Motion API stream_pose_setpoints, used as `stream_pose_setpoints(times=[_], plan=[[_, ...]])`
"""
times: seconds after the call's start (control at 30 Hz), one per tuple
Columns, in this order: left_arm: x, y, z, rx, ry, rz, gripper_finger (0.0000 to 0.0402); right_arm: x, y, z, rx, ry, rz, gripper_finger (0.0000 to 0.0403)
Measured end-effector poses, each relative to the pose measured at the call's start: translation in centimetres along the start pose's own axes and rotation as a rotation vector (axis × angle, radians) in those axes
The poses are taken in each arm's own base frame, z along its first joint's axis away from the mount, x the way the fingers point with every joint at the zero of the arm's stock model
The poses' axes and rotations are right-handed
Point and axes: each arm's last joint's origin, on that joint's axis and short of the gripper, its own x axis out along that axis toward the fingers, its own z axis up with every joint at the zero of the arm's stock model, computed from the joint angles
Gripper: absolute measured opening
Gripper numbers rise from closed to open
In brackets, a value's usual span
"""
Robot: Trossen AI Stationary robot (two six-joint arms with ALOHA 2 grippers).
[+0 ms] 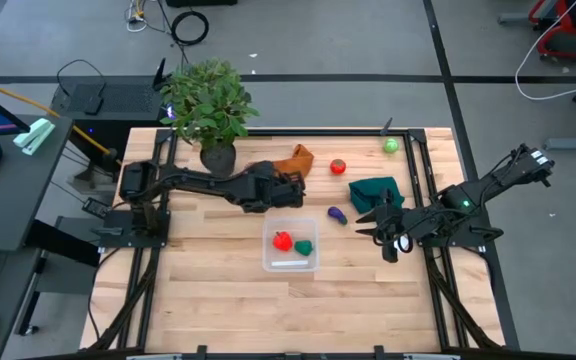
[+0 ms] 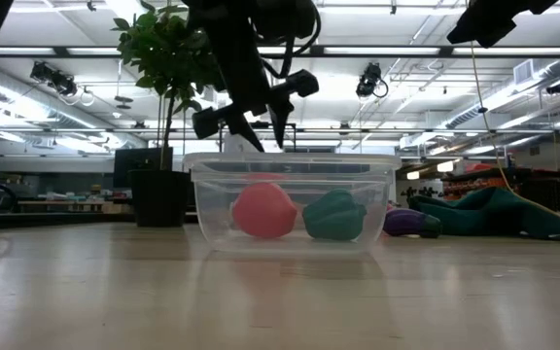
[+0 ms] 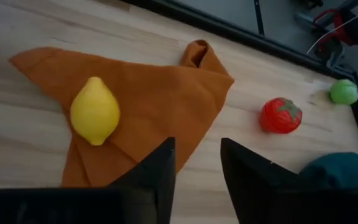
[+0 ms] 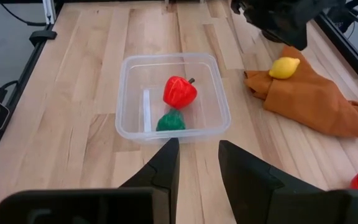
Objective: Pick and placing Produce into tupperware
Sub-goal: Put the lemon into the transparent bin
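Left hand, fingers parted and empty, hovers over the orange cloth near the worktop's far edge, lemon ahead and to one side. Tupperware sits mid-worktop, already holding a red bell pepper and a green piece. Suggest: centre jaws over the lemon, descend without catching cloth. Right hand, fingers parted, waits by the right edge.
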Motion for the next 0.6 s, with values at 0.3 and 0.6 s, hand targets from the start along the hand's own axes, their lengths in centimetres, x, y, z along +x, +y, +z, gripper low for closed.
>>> stream_pose_setpoints(times=[0.3, 0.6], plan=[[0.4, 0.2, 0.4, -0.008, -0.002, 0.024, 0.0115, 0.0, 0.0, 0.0, 0.001, -0.001, 0.0, 0.0077], [2.2, 1.1, 1.8, -0.078, 0.037, 0.125, 0.0186, 0.0, 0.0, 0.0, 0.002, -0.002, 0.001, 0.0077]])
